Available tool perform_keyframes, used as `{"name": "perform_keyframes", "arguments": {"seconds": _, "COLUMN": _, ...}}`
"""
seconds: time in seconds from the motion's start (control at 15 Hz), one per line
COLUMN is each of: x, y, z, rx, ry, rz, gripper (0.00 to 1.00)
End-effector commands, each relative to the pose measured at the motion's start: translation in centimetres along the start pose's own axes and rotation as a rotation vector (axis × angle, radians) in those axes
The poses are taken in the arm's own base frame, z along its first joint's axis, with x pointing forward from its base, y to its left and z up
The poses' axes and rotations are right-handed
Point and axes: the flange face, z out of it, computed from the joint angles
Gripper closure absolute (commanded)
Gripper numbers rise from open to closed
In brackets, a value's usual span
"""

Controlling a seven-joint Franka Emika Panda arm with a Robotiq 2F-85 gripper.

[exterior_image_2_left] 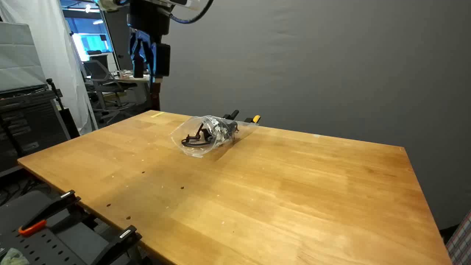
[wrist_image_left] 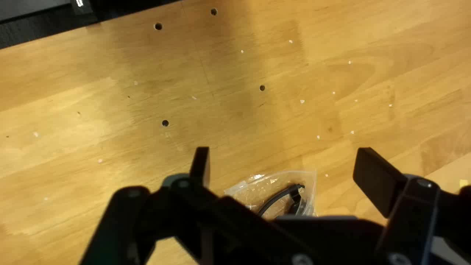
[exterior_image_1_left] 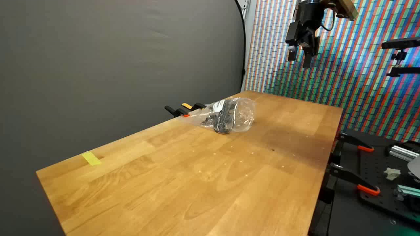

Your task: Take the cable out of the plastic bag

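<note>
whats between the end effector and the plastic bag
Only open air: in both exterior views, the end effector hangs well above the plastic bag on the table, nothing showing between.

In my wrist view the linkage [wrist_image_left: 254, 233] behind the fingers [wrist_image_left: 377, 180] hides much of the plastic bag [wrist_image_left: 252, 189] and its cable [wrist_image_left: 276, 197]. In an exterior view the marks on the label [exterior_image_1_left: 219, 106] are too small for me to read. Both exterior views crop my arm [exterior_image_1_left: 310, 13] and the counter [exterior_image_1_left: 197, 196]. An exterior view's right edge cuts off a plaid cloth [exterior_image_2_left: 460, 235].
</note>
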Motion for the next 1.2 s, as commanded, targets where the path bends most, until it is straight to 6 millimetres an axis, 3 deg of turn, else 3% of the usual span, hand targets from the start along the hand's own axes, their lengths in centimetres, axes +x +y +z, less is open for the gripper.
{"name": "perform_keyframes", "arguments": {"seconds": 0.0, "x": 0.1, "y": 0.0, "z": -0.1, "rx": 0.000, "ry": 0.002, "rz": 0.000, "gripper": 0.00}}
{"name": "perform_keyframes", "arguments": {"seconds": 0.53, "x": 0.2, "y": -0.1, "z": -0.4, "rx": 0.001, "ry": 0.008, "rz": -0.002, "gripper": 0.00}}
{"name": "perform_keyframes", "arguments": {"seconds": 1.13, "x": 2.8, "y": -1.0, "z": 6.6, "rx": -0.044, "ry": 0.015, "rz": -0.046, "gripper": 0.00}}
